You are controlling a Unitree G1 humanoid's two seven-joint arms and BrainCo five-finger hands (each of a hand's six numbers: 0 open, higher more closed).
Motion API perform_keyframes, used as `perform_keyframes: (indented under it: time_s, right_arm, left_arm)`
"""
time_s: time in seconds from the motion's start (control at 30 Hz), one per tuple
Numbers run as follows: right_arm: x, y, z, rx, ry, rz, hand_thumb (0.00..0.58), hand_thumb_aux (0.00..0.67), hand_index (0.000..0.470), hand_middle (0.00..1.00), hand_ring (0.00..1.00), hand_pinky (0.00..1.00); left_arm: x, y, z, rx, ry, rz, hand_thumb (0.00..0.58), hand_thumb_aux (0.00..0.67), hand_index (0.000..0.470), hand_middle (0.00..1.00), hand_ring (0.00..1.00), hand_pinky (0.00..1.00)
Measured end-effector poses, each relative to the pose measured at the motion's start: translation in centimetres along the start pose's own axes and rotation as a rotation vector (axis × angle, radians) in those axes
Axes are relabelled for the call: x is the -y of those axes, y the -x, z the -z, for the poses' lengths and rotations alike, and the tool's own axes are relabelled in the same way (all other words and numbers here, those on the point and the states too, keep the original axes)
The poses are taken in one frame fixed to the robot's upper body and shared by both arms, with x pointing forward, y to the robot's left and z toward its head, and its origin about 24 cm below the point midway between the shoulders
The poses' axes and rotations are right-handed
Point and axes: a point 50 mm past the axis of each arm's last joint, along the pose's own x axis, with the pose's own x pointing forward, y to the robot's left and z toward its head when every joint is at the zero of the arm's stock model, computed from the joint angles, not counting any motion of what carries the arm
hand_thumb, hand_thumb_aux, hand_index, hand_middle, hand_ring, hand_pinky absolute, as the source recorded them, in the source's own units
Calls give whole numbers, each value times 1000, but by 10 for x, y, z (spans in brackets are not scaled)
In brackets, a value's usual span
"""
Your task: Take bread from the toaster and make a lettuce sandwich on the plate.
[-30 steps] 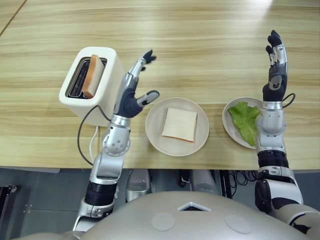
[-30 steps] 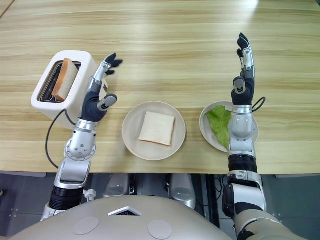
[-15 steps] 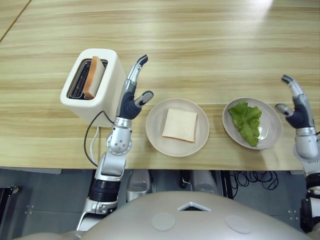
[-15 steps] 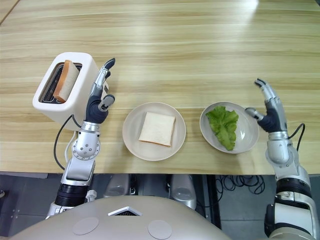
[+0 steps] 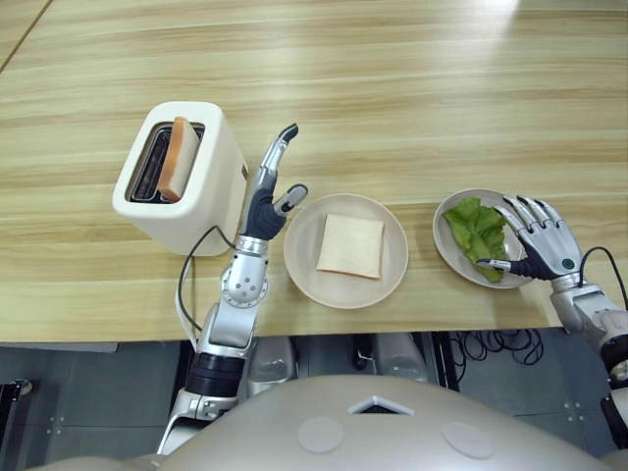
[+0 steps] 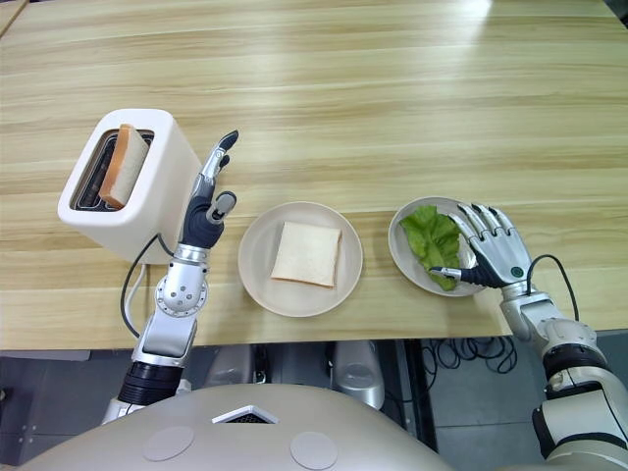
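Left eye view, looking down on a big wooden table (image 5: 412, 88) with light and brown stripes going from side to side. On the left part of it, a white toaster (image 5: 211, 186) with one bread slice (image 5: 175, 157) standing up in a slot, top poking out. Just beside the toaster, on the right of it, the left hand (image 5: 267, 196), held up above the wood with fingers straight and open, nothing in it. Hard to tell if touching the toaster or not. Near the front edge, in the middle, a round cream plate (image 5: 302, 267) with a flat square slice (image 5: 350, 245) lying on it. Just to the right of that, a second plate (image 6: 404, 257) of the same kind, with a green lettuce (image 5: 474, 228) leaf on its left half. Over the right side of this second plate, the right hand (image 5: 540, 245), fingers spread wide, thumb pointing at the leaf, nothing held. Cannot tell if the thumb tip touches the lettuce. From the toaster, a white cord (image 5: 181, 292) curling down toward the table's front edge. Below that edge, grey floor (image 5: 59, 392) and some dark cables (image 5: 481, 345).
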Motion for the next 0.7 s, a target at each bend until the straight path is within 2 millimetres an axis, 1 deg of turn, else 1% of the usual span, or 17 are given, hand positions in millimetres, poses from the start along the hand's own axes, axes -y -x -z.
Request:
perform_keyframes:
  time_s: [0.13,0.33,0.53,0.7]
  right_arm:
    - [5,-8,-5,44,12,51,0,0,0,0,0,0]
    - [8,-18,-11,89,15,79,0,0,0,0,0,0]
    - [3,-18,-7,53,-2,33,0,0,0,0,0,0]
    - [-1,-16,-8,55,-10,12,0,0,0,0,0,0]
  left_arm:
    - [3,1,4,-17,0,7,0,0,0,0,0,0]
    - [7,2,6,-26,6,13,0,0,0,0,0,0]
    - [10,3,8,-37,10,18,0,0,0,0,0,0]
    - [9,2,8,-35,3,13,0,0,0,0,0,0]
